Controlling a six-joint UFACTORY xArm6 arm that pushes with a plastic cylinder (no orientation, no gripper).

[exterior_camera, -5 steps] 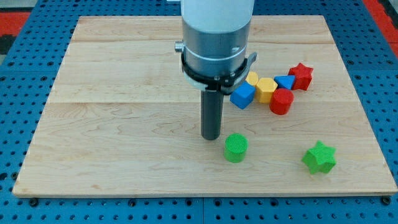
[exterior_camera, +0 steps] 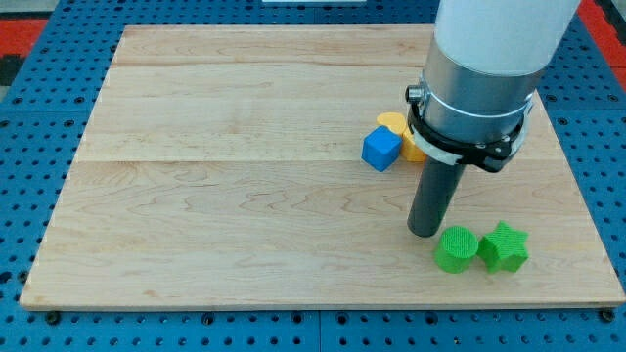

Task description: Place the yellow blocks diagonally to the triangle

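Observation:
My tip (exterior_camera: 424, 233) rests on the board just up and left of the green cylinder (exterior_camera: 455, 248), close to it. The green cylinder touches the green star (exterior_camera: 504, 246) on its right. A blue cube (exterior_camera: 381, 149) sits above and left of the tip. Parts of two yellow blocks (exterior_camera: 396, 124) show next to the cube, the right one partly hidden behind the arm. The blue triangle and the red blocks are hidden by the arm.
The arm's wide grey and white body (exterior_camera: 479, 78) covers the board's upper right. The wooden board (exterior_camera: 215, 176) lies on a blue pegboard surface (exterior_camera: 29, 196).
My tip moved to the view's right, pushing the green cylinder right and slightly down until it meets the green star. The arm now hides the red blocks and the blue triangle.

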